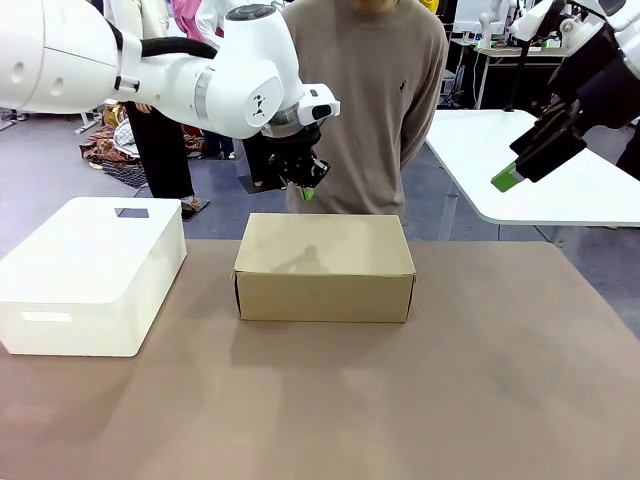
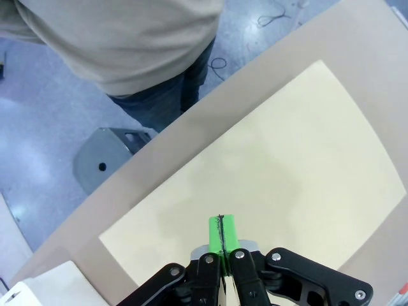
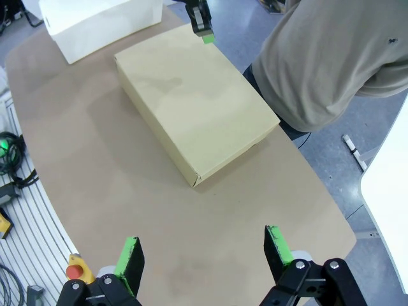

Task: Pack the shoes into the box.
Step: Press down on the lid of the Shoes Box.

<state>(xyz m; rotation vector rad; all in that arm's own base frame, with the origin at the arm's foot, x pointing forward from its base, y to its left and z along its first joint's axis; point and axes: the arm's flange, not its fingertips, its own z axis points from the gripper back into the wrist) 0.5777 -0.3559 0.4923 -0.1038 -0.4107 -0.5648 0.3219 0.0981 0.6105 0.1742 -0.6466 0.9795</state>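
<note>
We see the box (image 1: 324, 267) sitting closed on the table (image 1: 480, 400), its lid flat, and the shoes are not to be seen from outside, so we judge that packing is either finished under that lid or cannot go on until the lid is lifted. The relation that matters is between the box and our left gripper (image 1: 306, 185): it hangs with its green pads pressed together and nothing between them, just above the far long edge of the box, on the side where the person (image 1: 365, 100) stands. In the left wrist view the left gripper (image 2: 222, 234) looks straight down onto the lid, with the box (image 2: 287, 178) spreading ahead of and to both sides of the fingertips, its long axis running across the line of the fingers rather than along it. Our right gripper (image 3: 205, 252) is held high with its jaws spread wide and empty, well apart from the box (image 3: 191, 105), which lies ahead of and below it, near corner toward it. So our left arm is clearly the nearer one; we judge that any push or lift on the lid falls to it.
</note>
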